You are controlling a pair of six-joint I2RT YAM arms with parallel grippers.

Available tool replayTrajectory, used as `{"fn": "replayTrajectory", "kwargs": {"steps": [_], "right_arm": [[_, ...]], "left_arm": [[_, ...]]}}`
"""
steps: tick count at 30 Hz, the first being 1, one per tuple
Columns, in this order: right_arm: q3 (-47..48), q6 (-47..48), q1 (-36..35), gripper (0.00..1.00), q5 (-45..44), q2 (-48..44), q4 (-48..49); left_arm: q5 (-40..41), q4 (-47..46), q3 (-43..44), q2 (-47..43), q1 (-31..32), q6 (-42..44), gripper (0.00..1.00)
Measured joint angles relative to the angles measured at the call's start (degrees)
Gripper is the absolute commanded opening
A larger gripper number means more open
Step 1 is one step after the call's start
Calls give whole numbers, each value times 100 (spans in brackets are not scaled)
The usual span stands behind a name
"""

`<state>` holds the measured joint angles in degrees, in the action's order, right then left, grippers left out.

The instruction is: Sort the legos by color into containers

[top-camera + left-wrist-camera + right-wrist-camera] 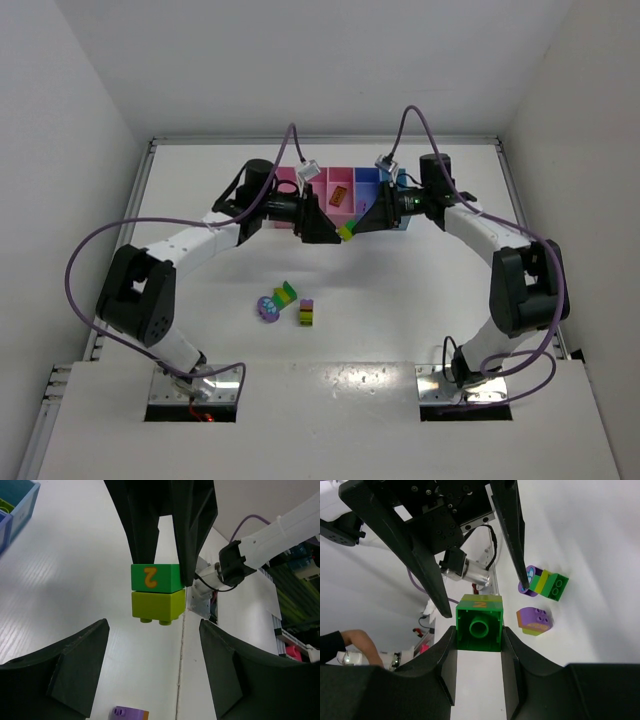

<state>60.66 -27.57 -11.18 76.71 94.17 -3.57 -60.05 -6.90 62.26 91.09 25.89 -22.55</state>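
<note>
My right gripper (362,222) is shut on a green brick marked "2" (479,625) that is joined to a lime brick (157,606). It holds the pair (346,231) in the air just in front of the compartment tray (318,182). My left gripper (322,228) faces it, open and empty, with its fingers either side of the lime end and not touching it (154,665). An orange brick (340,196) lies in a pink compartment. A round purple piece (267,309), a green-yellow strip (286,293) and a purple-lime stack (306,313) lie on the table.
The tray's blue compartments (367,180) sit behind the right gripper, and one edge shows in the left wrist view (22,505). A purple-and-orange brick (131,713) lies below the left fingers. White walls enclose the table on three sides.
</note>
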Motion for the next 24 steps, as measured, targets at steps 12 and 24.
{"fn": "replayTrajectory", "kwargs": {"steps": [12, 24], "right_arm": [[0, 0, -66, 0, 2, -2, 4], [13, 55, -83, 0, 105, -9, 7]], "left_arm": [[-223, -385, 68, 96, 39, -358, 57], [-361, -688, 70, 240, 70, -673, 11]]}}
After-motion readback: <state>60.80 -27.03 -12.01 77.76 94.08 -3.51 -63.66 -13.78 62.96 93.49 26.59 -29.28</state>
